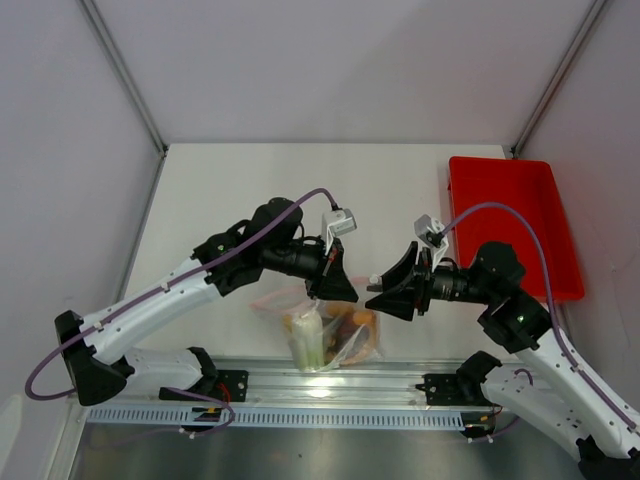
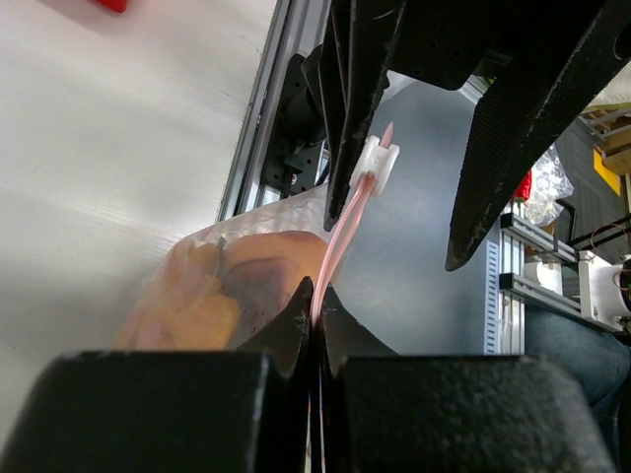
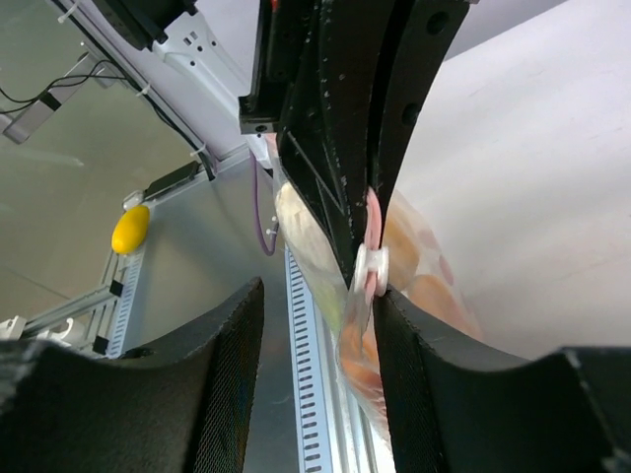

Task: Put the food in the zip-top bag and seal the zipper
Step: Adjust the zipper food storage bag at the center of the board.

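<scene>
Left jaws pinch zipper (image 2: 340, 232) at lower centre of left wrist view; strip runs up to white slider (image 2: 380, 163), between spread right jaws.

A pinkish-red zipper (image 2: 340, 236) with a white slider (image 2: 378, 163) was seen above the black left hand (image 2: 314, 296); orange-yellow food (image 2: 207, 305) was seen beside it.

Right gripper (image 3: 317, 296): fingers spread apart, nothing clamped. Between them is a white slider (image 3: 373, 268) on the pink zipper (image 3: 376, 212), just beside one fingertip; contact unclear. Left gripper (image 3: 355, 258) at top, fingers pinched tight on the zipper. Clear zip-top bag (image 3: 306, 236) holds orange food (image 3: 434, 296). A yellow lemon-shaped object (image 3: 130, 229) lies beyond the aluminium rail (image 3: 308, 335), off the white bench (image 3: 532, 177).
</scene>
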### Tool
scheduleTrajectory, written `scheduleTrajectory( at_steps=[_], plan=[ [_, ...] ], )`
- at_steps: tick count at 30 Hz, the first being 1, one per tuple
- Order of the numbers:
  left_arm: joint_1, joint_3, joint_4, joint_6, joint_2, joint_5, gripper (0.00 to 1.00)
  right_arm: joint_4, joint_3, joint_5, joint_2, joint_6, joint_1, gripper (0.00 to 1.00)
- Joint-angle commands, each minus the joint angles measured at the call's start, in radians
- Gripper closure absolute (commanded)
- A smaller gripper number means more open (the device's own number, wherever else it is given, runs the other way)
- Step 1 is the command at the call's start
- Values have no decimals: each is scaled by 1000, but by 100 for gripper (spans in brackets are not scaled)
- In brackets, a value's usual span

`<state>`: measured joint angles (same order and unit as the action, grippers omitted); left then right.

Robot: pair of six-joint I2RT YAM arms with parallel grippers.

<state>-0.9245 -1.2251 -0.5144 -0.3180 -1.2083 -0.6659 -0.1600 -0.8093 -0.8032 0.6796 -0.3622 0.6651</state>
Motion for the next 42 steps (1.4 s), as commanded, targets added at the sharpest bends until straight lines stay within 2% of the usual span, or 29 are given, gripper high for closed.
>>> scheduleTrajectory(
  at_steps=[1,5,11,14,15,19,20,21,25,27,35,42],
  plan=[
    [1,-36,56,-24,44,-15,99,39,21,-31,-31,-1,-4,50],
    [1,-33,68,-29,52,-29,99,80,53,-44,-23,-18,-4,53],
    [1,-27,63,-24,61,-32,99,184,78,-57,15,-49,-5,70],
    [1,-14,77,-26,67,-40,99,224,82,-57,43,-66,-5,83],
    [1,-10,77,-24,70,-44,99,240,84,-53,50,-69,-5,100],
    [1,-2,77,-13,76,-44,98,238,81,2,52,-84,-5,100],
    [3,-2,76,-10,79,-44,93,237,84,31,41,-95,-5,100],
    [6,-1,76,-10,81,-44,77,234,85,42,37,-103,-5,100],
    [13,-16,86,-12,93,-40,39,238,94,70,14,-139,-5,100],
    [16,-39,99,-16,92,-35,32,235,99,73,-3,-144,-5,100],
    [19,-88,187,-69,32,-5,31,295,111,32,-6,-202,-2,100],
    [6,-57,300,-36,24,17,29,290,102,47,-5,-231,-1,100]
  ],
)
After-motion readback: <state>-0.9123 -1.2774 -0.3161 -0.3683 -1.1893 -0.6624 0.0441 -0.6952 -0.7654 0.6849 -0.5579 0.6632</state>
